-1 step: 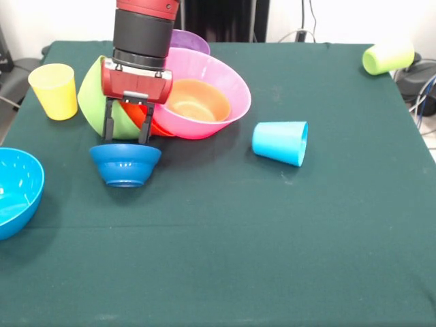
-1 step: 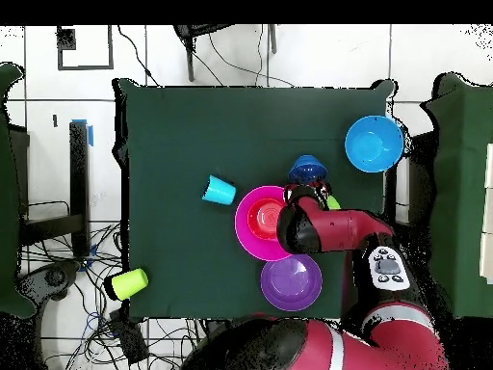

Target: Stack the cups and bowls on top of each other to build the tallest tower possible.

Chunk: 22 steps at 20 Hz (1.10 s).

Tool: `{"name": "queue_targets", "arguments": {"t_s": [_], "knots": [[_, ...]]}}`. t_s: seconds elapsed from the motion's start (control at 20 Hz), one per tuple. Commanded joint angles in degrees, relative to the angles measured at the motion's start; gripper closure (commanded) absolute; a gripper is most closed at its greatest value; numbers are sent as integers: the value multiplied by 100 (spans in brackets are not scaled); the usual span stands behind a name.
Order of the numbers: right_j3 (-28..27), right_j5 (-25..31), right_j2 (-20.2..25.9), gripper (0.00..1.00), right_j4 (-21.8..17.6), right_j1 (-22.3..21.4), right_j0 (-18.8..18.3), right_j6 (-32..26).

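Observation:
My gripper (image 1: 127, 139) hangs open, its fingertips just at the far rim of the small dark blue bowl (image 1: 125, 163) (image 2: 306, 171), which lies tipped on the cloth. Behind it a large pink bowl (image 1: 218, 82) (image 2: 248, 231) holds the small orange bowl (image 1: 197, 101) and leans on an orange-red bowl (image 1: 158, 126). A lime green bowl (image 1: 92, 95) lies tipped on its side against them. The purple bowl (image 1: 194, 42) (image 2: 291, 281) sits behind. The yellow cup (image 1: 54, 90) is upright; the light blue cup (image 1: 281, 142) (image 2: 220, 190) and lime green cup (image 1: 387, 58) (image 2: 127, 283) lie on their sides.
A large light blue bowl (image 1: 13, 191) (image 2: 374, 143) sits upright at the table's edge. The dark green cloth (image 1: 238, 259) covers the table. Cables (image 1: 426, 95) run beyond the edge by the lime green cup.

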Motion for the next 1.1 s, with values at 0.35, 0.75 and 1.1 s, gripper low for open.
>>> {"name": "queue_targets", "arguments": {"t_s": [0.35, 0.75, 1.1], "knots": [[87, 72, 277, 0, -218, 92, 153, 424], [101, 24, 242, 0, -217, 103, 178, 440], [82, -5, 382, 0, -318, 170, 3, 364]]}}
